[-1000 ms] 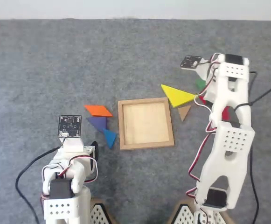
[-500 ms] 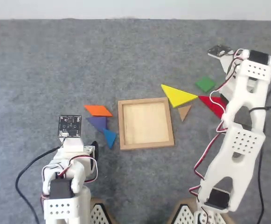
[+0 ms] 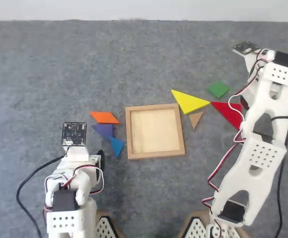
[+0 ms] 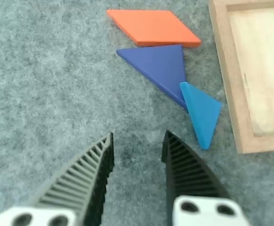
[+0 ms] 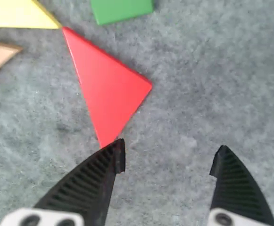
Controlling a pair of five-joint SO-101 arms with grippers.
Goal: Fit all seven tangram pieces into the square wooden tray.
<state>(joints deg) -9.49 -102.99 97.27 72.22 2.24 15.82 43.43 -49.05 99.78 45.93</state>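
Note:
The square wooden tray (image 3: 155,149) lies empty mid-table. To its left are an orange parallelogram (image 3: 104,117), a purple triangle (image 3: 104,130) and a blue triangle (image 3: 116,146). To its right are a yellow triangle (image 3: 188,101), a small tan triangle (image 3: 196,119), a green square (image 3: 217,89) and a red triangle (image 3: 227,112). My left gripper (image 4: 138,141) is open over bare carpet, short of the blue triangle (image 4: 202,113) and purple triangle (image 4: 160,70). My right gripper (image 5: 170,150) is open, one fingertip beside a corner of the red triangle (image 5: 106,94), with nothing between its fingers.
The right arm (image 3: 260,148) stretches along the table's right side, just past the red triangle. The left arm (image 3: 72,193) sits at the near left. Grey carpet covers the table, and the tray's edge (image 4: 224,70) borders the left-hand pieces.
The right arm has swung to the right, away from the yellow triangle, uncovering the green square and the red triangle. The left arm and all pieces stayed put.

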